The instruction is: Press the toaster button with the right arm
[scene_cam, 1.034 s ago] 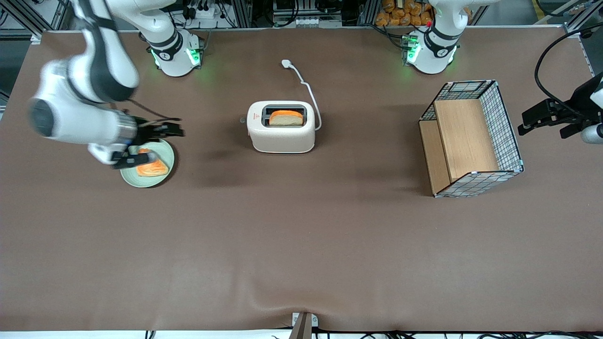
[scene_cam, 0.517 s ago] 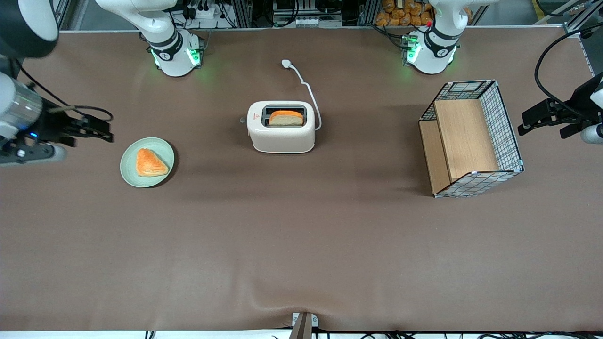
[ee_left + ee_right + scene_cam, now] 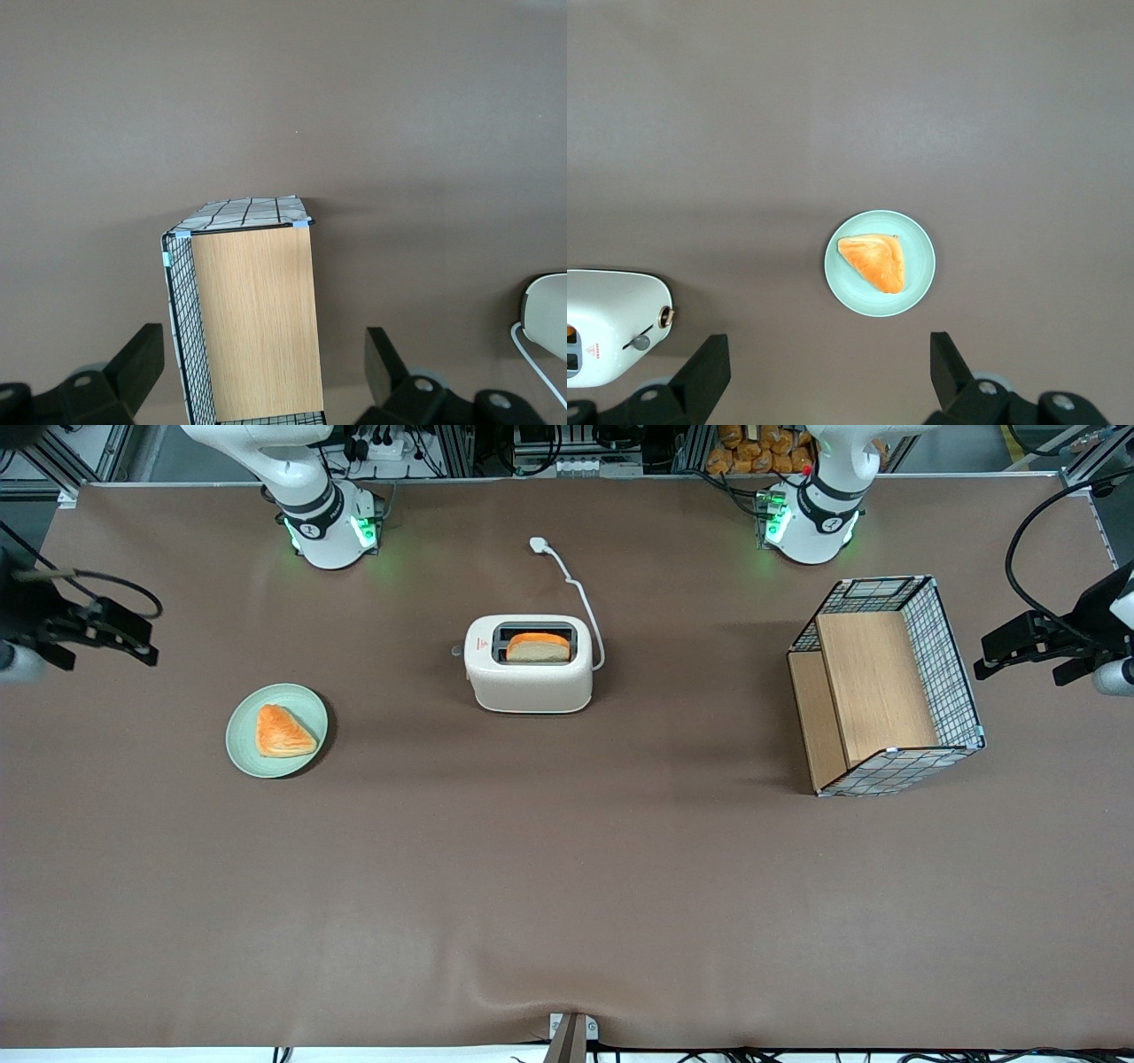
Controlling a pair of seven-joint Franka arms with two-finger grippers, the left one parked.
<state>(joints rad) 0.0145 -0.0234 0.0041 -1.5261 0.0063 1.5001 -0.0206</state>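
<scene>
The cream-white toaster (image 3: 529, 677) stands mid-table with a bread slice (image 3: 538, 646) in its dark slot. It also shows in the right wrist view (image 3: 607, 329). The small grey toaster button (image 3: 456, 651) sticks out of the narrow end that faces the working arm's end of the table, and shows in the right wrist view (image 3: 640, 342). The right arm's gripper (image 3: 142, 640) hangs at the working arm's end of the table, well apart from the toaster. It is open and empty in the right wrist view (image 3: 829, 376).
A pale green plate (image 3: 244, 748) with an orange pastry (image 3: 283, 732) lies between gripper and toaster; the plate shows in the right wrist view (image 3: 917, 274). The white cord's plug (image 3: 538, 543) lies farther from the camera. A wire-and-wood basket (image 3: 886, 686) stands toward the parked arm's end.
The right arm has swung away from above the plate toward its end of the table, farther from the toaster. The toaster, plate and basket have not moved.
</scene>
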